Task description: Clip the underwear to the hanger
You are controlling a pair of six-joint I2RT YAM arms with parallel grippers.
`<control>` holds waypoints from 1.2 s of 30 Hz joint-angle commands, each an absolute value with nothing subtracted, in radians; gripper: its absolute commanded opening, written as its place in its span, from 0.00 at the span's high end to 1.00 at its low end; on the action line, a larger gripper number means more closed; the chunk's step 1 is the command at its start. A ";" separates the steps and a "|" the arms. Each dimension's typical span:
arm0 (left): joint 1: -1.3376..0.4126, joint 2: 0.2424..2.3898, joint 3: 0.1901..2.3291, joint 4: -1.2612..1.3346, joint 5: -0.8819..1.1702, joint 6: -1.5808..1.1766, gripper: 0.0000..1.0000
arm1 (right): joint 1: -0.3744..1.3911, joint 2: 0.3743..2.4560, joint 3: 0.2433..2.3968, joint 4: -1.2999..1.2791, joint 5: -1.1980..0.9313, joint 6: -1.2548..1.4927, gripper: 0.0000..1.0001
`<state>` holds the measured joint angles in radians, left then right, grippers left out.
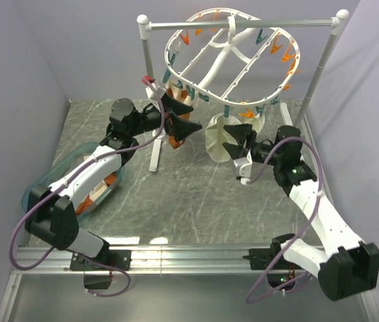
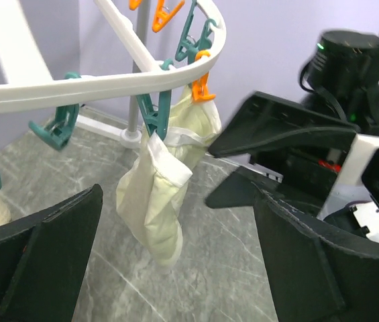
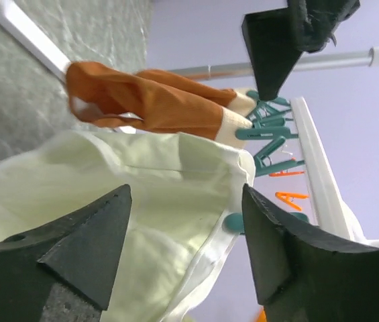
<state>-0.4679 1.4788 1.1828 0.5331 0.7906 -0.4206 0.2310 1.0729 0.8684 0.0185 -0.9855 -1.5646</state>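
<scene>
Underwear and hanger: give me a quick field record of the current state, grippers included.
underwear: hangs limp from the rim of the hanger
attachment: teal clip bites the waistband; another teal clip looks to hold the next corner
left gripper: open, empty, facing the underwear
right gripper: open, empty, close to the underwear
orange-brown garment: hangs on the same hanger, beside the underwear
support: hanger hook over the white rail stand
task state: looks clipped
</scene>
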 commanded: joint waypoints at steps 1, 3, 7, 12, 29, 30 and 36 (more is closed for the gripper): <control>-0.443 1.402 1.187 0.414 0.747 -0.431 0.01 | 0.225 0.964 0.801 -0.040 -0.985 -1.545 0.24; -0.423 1.393 1.224 0.275 0.709 -0.427 0.01 | 0.227 0.885 0.769 -0.060 -0.976 -1.525 0.22; -0.361 1.378 1.265 0.100 0.677 -0.428 0.01 | 0.226 0.746 0.698 -0.092 -0.930 -1.399 0.21; -0.267 1.413 1.408 -0.249 0.611 -0.388 0.01 | 0.227 0.571 0.670 -0.107 -0.775 -1.067 0.17; -0.061 1.347 1.303 -0.502 0.462 -0.157 0.01 | 0.204 0.377 0.721 -0.471 -0.154 -0.329 0.10; -0.061 1.315 1.280 -0.499 0.457 -0.141 0.01 | 0.203 0.374 0.718 -0.500 -0.143 -0.310 0.09; -0.061 1.220 1.126 -0.486 0.423 -0.092 0.01 | 0.060 0.400 0.684 -0.575 -0.220 -0.232 0.06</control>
